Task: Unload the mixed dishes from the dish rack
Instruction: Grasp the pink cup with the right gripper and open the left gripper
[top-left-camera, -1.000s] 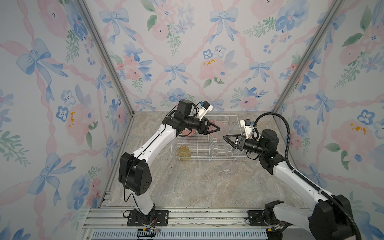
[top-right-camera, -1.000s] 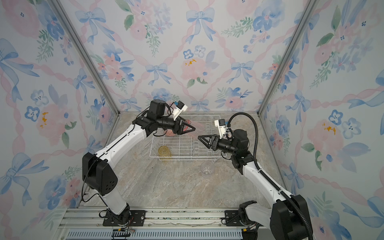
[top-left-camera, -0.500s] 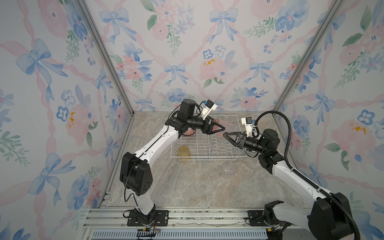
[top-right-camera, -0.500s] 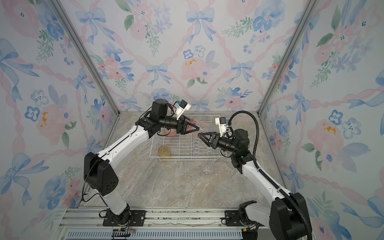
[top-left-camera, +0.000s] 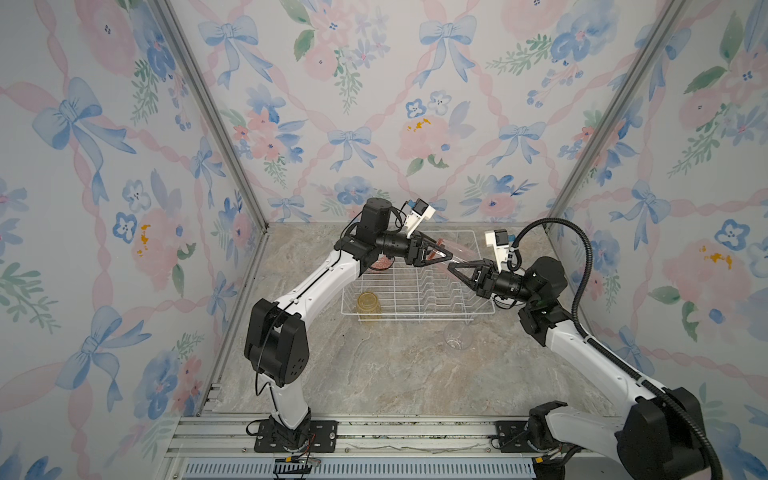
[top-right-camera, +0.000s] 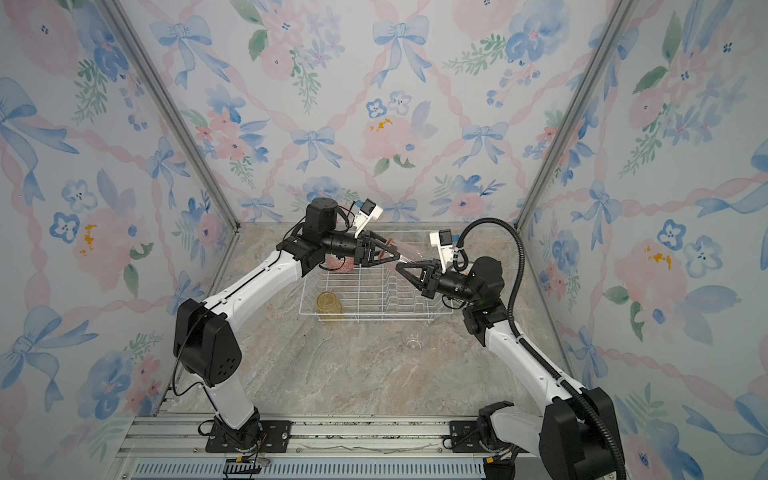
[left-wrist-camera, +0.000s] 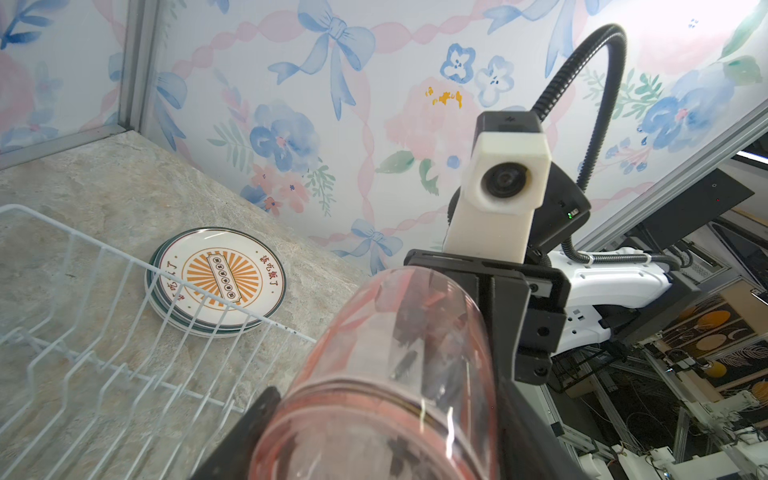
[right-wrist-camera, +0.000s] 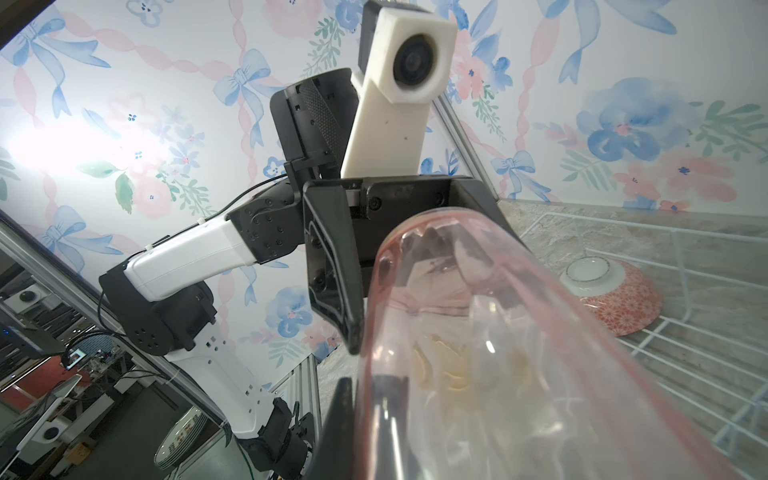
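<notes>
**Fig.** Handover taking place mid-air above rack (top-left-camera: 415, 286). L gripper (top-left-camera: 444, 254) is gripping pink tumbler (left-wrist-camera: 390, 357) at its base. R gripper (top-left-camera: 453, 269) is pinching the rim end, jaws closed on the wall.

Done: plates (left-wrist-camera: 220, 278) are lying stacked on table beyond rack, and clear tumbler (top-left-camera: 457, 336) is standing in front.

To do: yellow tumbler (top-left-camera: 368, 306) and upturned bowl (right-wrist-camera: 611, 299) are sitting in rack.

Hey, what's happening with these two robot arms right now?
It looks like a handover above the dish rack: the left gripper holds the pink tumbler by its base, and the right gripper has its jaws pinched on the rim. The yellow tumbler and upturned bowl sit in the rack; the clear tumbler and stacked plates are out on the table.
</notes>
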